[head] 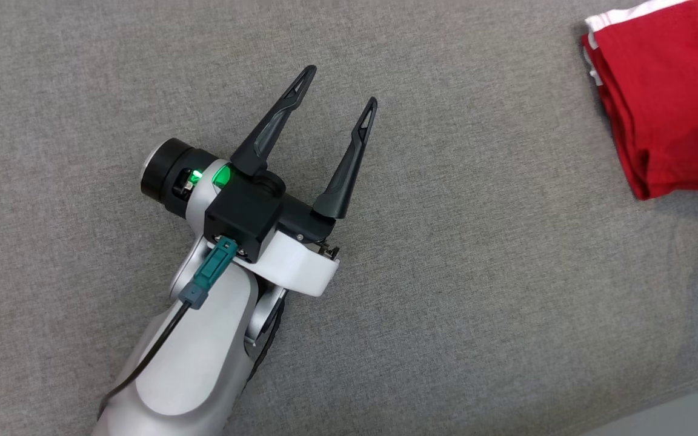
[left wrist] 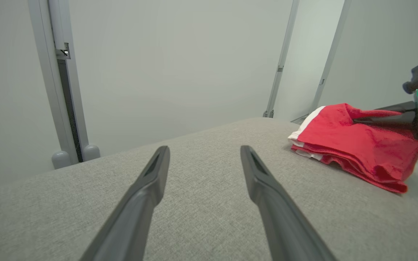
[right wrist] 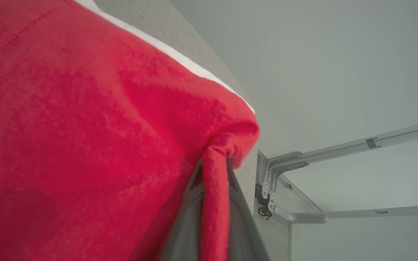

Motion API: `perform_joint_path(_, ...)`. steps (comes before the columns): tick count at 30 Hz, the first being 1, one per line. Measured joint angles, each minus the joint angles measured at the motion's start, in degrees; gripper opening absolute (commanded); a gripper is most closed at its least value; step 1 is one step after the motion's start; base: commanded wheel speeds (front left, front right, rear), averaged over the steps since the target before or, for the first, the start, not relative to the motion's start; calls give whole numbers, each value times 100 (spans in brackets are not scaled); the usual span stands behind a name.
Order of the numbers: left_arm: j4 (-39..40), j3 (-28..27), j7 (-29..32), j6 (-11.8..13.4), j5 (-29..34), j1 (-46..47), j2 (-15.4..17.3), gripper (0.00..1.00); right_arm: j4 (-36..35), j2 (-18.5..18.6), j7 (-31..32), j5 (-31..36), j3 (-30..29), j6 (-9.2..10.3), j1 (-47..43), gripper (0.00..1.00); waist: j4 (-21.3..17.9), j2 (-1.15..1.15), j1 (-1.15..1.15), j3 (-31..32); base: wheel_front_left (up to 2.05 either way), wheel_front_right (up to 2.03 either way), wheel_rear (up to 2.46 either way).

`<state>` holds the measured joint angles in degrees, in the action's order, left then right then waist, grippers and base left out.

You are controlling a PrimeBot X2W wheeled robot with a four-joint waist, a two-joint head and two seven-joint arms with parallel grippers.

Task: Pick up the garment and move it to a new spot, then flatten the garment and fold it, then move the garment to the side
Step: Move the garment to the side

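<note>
Red garment (head: 670,91), white-trimmed, lies folded in layers on the grey cloth surface (head: 446,272), one corner seemingly bunched up.

The fingers of the left gripper (left wrist: 204,149) stand wide apart above the grey bench (left wrist: 49,203). Well off to the right lies the folded red garment (left wrist: 357,152) with white trim, its top fold apparently pinched by the closed fingers of the right gripper (left wrist: 361,119).
</note>
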<state>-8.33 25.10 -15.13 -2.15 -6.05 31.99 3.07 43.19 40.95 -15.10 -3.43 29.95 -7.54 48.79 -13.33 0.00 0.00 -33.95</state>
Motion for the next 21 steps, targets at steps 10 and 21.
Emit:
perform_joint_path(10,48,-15,-1,19,-4,76,10,100,624,188,-1,137,-689,-1,424,100,204,0,0,-248,0,0,0)
perform_joint_path(21,90,-294,-1,124,-223,-246,-3,100,45,-208,-1,-137,-1595,-1,-116,100,418,0,0,351,0,0,0)
